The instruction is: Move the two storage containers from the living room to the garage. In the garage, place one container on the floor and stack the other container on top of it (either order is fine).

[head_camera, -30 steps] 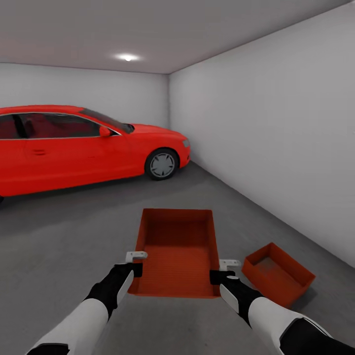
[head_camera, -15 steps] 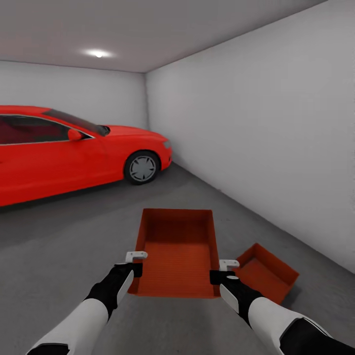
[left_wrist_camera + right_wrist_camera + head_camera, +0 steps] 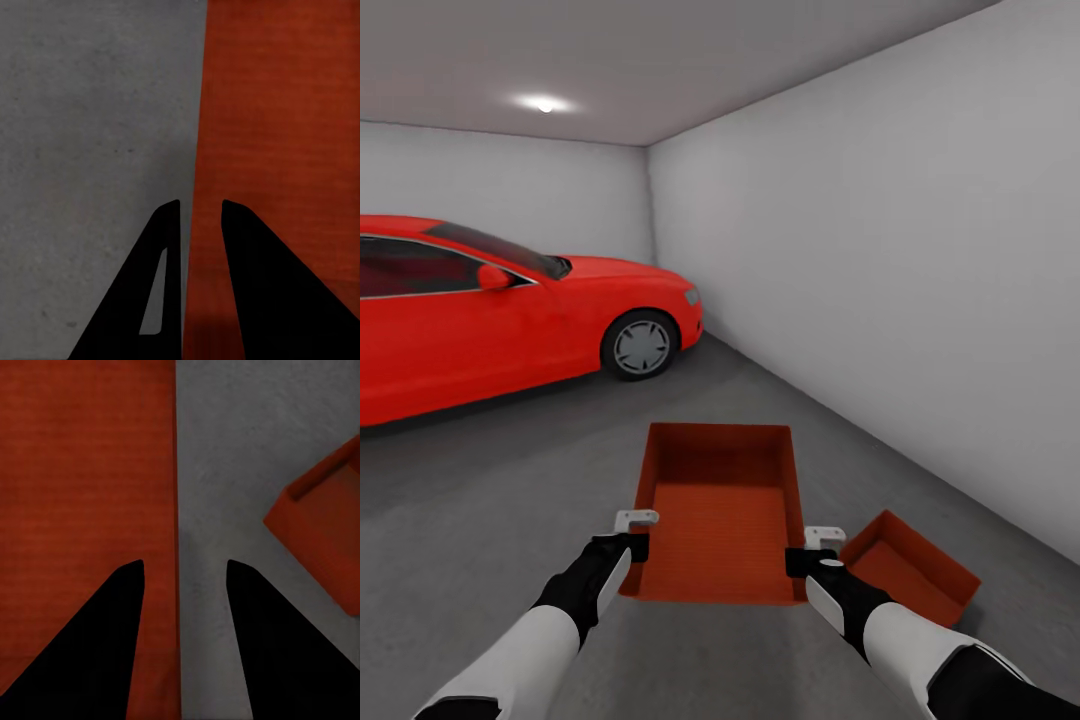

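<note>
An orange-red storage container (image 3: 720, 510) hangs above the grey garage floor (image 3: 490, 520), held level between my two arms. My left gripper (image 3: 636, 534) is shut on its left wall; in the left wrist view the left gripper (image 3: 201, 206) straddles that wall of the container (image 3: 285, 150). My right gripper (image 3: 812, 549) is shut on the right wall, and the right wrist view shows the right gripper (image 3: 184, 562) astride the container (image 3: 82, 472) edge. The second storage container (image 3: 912, 566) lies on the floor to the right, just beyond my right hand, seen as the second container (image 3: 322, 540) from the right wrist.
A red car (image 3: 500, 315) is parked at the left, its front wheel (image 3: 640, 345) towards the far corner. A plain white wall (image 3: 900, 280) runs along the right side, close behind the floor container. Open concrete lies ahead between car and wall.
The whole view has swung to the right, so the car sits further left in the picture. The carried container and both grippers keep the same pose relative to me.
</note>
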